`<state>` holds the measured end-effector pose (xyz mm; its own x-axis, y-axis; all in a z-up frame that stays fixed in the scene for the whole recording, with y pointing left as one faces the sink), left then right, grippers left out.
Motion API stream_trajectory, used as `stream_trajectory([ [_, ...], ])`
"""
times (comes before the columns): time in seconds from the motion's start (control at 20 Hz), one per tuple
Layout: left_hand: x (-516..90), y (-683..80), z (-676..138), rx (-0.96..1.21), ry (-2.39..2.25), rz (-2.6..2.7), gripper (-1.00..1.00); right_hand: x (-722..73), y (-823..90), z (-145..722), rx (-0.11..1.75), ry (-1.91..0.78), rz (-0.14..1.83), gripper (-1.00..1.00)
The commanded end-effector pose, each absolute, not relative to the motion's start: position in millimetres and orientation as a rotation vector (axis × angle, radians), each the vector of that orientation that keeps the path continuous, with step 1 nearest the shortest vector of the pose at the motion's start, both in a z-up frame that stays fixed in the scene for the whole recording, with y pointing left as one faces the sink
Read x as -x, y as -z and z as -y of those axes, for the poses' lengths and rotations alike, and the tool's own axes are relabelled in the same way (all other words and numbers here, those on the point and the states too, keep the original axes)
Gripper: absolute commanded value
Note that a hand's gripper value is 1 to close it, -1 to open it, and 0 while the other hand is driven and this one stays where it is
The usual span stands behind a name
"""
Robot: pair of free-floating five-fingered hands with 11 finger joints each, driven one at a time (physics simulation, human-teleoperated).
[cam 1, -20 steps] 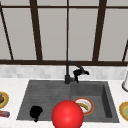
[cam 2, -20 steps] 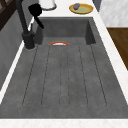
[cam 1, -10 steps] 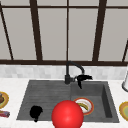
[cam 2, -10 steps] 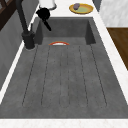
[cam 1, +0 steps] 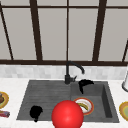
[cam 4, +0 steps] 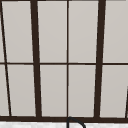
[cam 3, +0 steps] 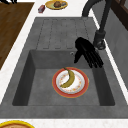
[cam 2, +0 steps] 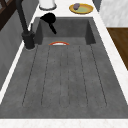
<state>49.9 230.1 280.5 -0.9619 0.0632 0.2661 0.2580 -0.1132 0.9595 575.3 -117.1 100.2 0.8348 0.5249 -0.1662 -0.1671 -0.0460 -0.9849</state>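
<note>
Two black hands show in the front view: the left hand [cam 1: 35, 112] low at lower left, its fingers unclear, and the right hand [cam 1: 85, 83] right of the faucet [cam 1: 68, 72]. Right side view: this hand hovers at center, fingers straight and released, above the plate [cam 3: 70, 82] holding a banana [cam 3: 68, 78].

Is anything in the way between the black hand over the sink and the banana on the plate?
Nothing visible. The right hand hangs open above the basin's back edge, and the banana lies uncovered on the plate just below it.
</note>
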Motion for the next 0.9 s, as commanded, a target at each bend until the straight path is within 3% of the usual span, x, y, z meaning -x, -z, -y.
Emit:
stream_trajectory([
  [0.0,-49.9,-280.5,-230.1,0.365,2.220,1.998,0.00,-571.1,-92.0,125.5,1.486,-0.634,0.370,-1.00],
  [0.85,-49.9,-280.5,-230.1,0.365,2.220,1.998,0.00,-533.7,-70.3,157.5,1.304,-0.770,0.534,-1.00],
])
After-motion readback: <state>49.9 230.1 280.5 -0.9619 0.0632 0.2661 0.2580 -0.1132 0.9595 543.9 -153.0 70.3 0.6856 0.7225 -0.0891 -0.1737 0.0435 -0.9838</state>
